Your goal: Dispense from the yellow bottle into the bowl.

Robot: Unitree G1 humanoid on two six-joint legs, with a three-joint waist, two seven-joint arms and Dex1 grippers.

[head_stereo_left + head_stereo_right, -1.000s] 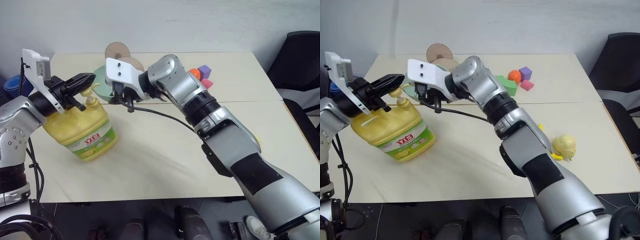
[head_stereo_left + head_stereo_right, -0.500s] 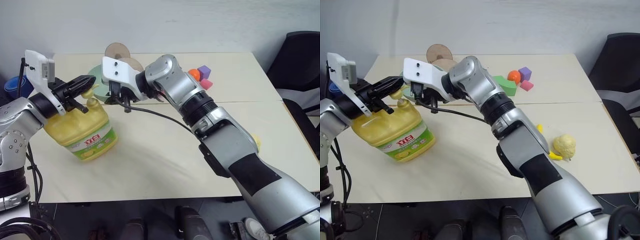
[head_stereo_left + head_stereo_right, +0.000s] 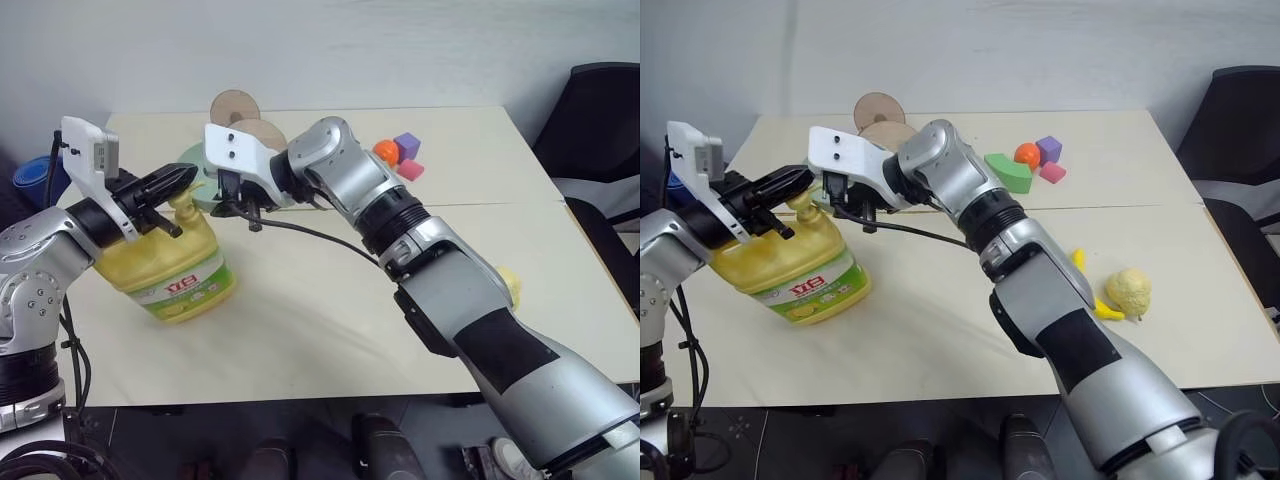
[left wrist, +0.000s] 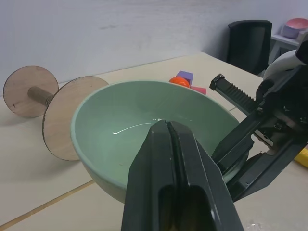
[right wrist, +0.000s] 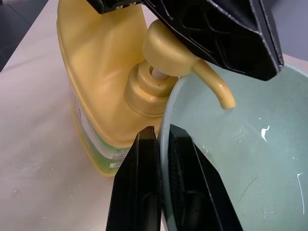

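Pretty plain room: a pale grey-white wall point(image 3: 400, 45) runs across the far side, right behind a big cream-coloured rectangular table point(image 3: 330, 330) with a seam running left to right across its middle. A black office chair point(image 3: 600, 130) sits at the far right, and the floor point(image 3: 940, 440) near the table's front edge is dark grey.

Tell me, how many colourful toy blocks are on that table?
3, grouped at the table's far side: a green arch block, a purple cube and a pink block. The arm may hide others.
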